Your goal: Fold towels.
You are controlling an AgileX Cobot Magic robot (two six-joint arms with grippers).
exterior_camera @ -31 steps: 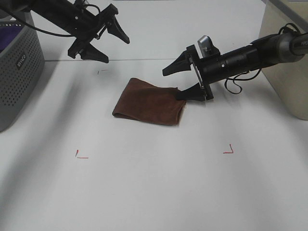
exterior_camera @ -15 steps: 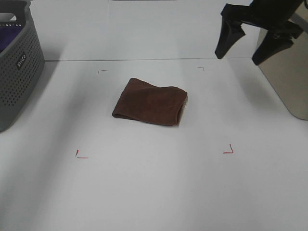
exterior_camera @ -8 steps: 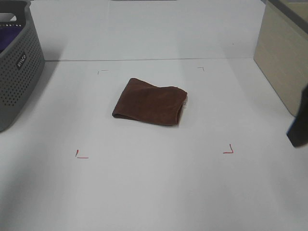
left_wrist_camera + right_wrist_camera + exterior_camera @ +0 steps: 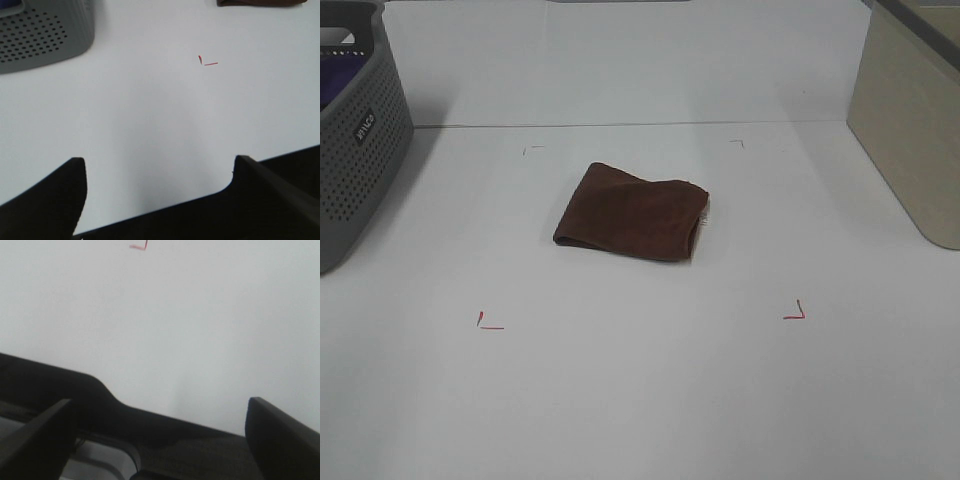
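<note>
The dark reddish-brown towel (image 4: 635, 212) lies folded into a small rectangle on the white table (image 4: 640, 400), with a bit of white tag (image 4: 707, 211) at its right edge. A sliver of it shows at the edge of the left wrist view (image 4: 260, 2). Neither gripper shows in the exterior high view. In the left wrist view my left gripper (image 4: 160, 200) is open and empty over the table's near edge. In the right wrist view my right gripper (image 4: 157, 440) is open and empty, also over the table's edge, far from the towel.
A grey perforated basket (image 4: 355, 130) with a purple cloth (image 4: 332, 92) inside stands at the left; it also shows in the left wrist view (image 4: 45, 35). A beige box (image 4: 910, 110) stands at the right. Red corner marks (image 4: 488, 323) (image 4: 795, 314) lie in front of the towel.
Both arms have pulled back out of the exterior high view, the left first, then the right. The folded towel has not moved.
</note>
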